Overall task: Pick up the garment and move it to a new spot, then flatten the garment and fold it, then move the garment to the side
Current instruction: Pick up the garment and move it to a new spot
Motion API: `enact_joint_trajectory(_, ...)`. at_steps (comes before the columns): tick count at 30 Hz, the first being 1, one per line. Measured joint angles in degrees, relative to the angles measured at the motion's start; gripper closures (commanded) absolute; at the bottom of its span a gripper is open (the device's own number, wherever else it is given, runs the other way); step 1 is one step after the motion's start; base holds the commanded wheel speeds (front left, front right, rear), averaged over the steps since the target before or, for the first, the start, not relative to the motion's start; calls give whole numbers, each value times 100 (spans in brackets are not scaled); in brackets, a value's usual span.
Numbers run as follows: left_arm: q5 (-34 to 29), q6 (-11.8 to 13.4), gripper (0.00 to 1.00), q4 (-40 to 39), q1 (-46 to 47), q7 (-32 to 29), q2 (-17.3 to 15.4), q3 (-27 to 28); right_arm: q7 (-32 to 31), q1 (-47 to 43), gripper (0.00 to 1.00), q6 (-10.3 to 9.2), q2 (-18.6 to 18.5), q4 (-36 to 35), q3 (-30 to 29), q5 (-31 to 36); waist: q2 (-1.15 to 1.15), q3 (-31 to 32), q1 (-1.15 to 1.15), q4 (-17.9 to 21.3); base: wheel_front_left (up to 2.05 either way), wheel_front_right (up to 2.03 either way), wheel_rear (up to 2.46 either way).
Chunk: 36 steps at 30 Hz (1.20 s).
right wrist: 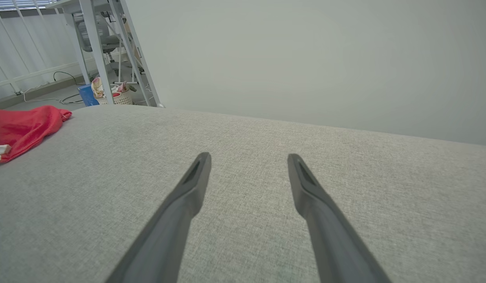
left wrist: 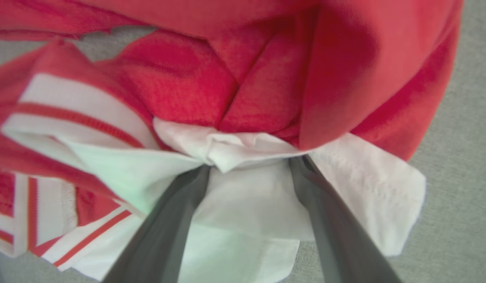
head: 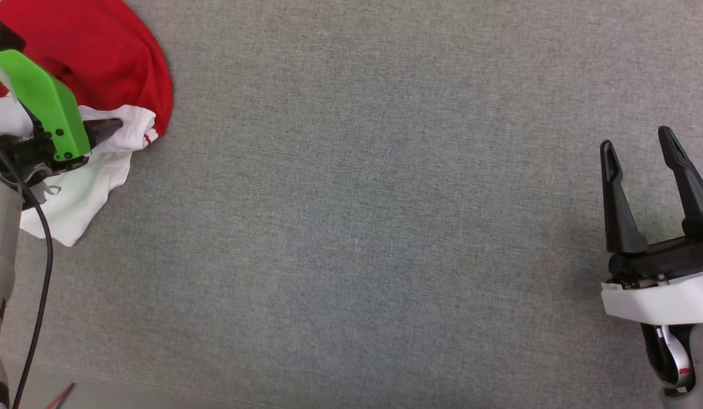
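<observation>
As garment (head: 115, 62) lies crumpled at upper left of head frame, soft light jersey likely sags once lifted; left gripper (left wrist: 248, 167) spread wide astride bunched white sleeve fold (left wrist: 243, 147), thick enough to pinch; right gripper (head: 636, 139) wide, empty, at lower right over grey surface (head: 357, 238)

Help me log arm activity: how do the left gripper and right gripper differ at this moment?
The left gripper is at the garment, far left; the right gripper sits over the grey surface, apart from it. White sleeve fabric bunches between the left gripper's fingers; nothing lies between the right gripper's. The left wrist carries a green bracket; the right wrist's housing is white. Shared: both have dark fingers, jaws wide open.
</observation>
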<state>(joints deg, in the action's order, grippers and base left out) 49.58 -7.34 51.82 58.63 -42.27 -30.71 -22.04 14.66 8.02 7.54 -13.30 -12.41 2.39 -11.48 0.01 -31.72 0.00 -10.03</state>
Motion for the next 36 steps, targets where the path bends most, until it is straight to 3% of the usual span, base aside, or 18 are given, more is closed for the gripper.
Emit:
enact_joint_trajectory(1, -11, 0, 70, 21, 15, 44, -1, -53, 1, 14, 0, 0, 0, 14, 2, -2, 0, 9, 0, 0, 0, 0, 0)
enact_joint_trajectory(2, -27, 0, 100, 18, 18, 104, -2, -116, 1, 26, 0, 0, 5, 30, 2, -14, 0, 23, 0, -1, 0, 0, 0)
enact_joint_trajectory(7, -104, 0, 100, -177, 15, 614, -65, -413, 1, 27, 0, 0, 58, 112, -16, -43, -1, 170, 0, -29, 0, 0, 0)
enact_joint_trajectory(12, -229, 0, 100, -665, 79, 1451, -381, -657, 1, -6, 0, 0, 204, 170, -53, -70, -1, 471, 0, -57, 0, 0, 0)
enact_joint_trajectory(20, -682, 0, 100, -1664, 509, 2017, -671, -1462, 5, -245, 0, 0, 460, 279, -113, -89, -1, 1094, 0, -101, 0, 0, 0)
enact_joint_trajectory(28, -891, 0, 100, -2628, 892, 2103, -604, -2169, 7, -300, 0, 0, 682, 281, -186, -94, -1, 1554, 0, 29, 0, 0, 0)
enact_joint_trajectory(36, -981, 0, 100, -3241, 1078, 1981, -145, -3058, 7, -301, 0, 0, 881, 275, -305, -133, -1, 1654, 0, 569, 0, 0, 0)
